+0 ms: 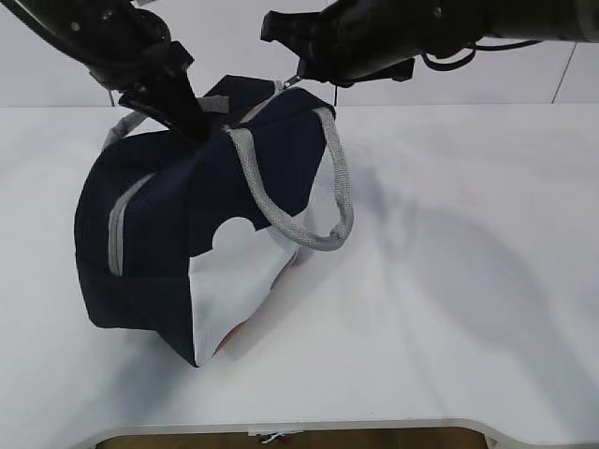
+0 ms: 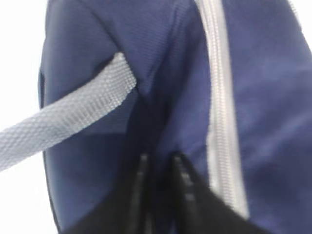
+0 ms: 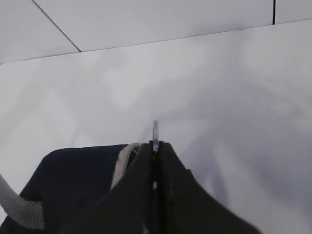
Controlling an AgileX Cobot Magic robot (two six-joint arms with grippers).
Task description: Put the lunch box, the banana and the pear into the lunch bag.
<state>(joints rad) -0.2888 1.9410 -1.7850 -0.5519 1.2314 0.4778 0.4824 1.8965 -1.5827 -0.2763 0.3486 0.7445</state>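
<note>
No text, label, brand, number or sign is showing in any view. The lunch bag (image 1: 168, 243) is showing plain navy fabric, a grey zipper and a white panel, and the white desk (image 1: 468, 309) is carrying no writing.

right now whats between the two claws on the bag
In the exterior view, the lunch bag's dark blue top fold lies between the left claw and the right claw.
</note>
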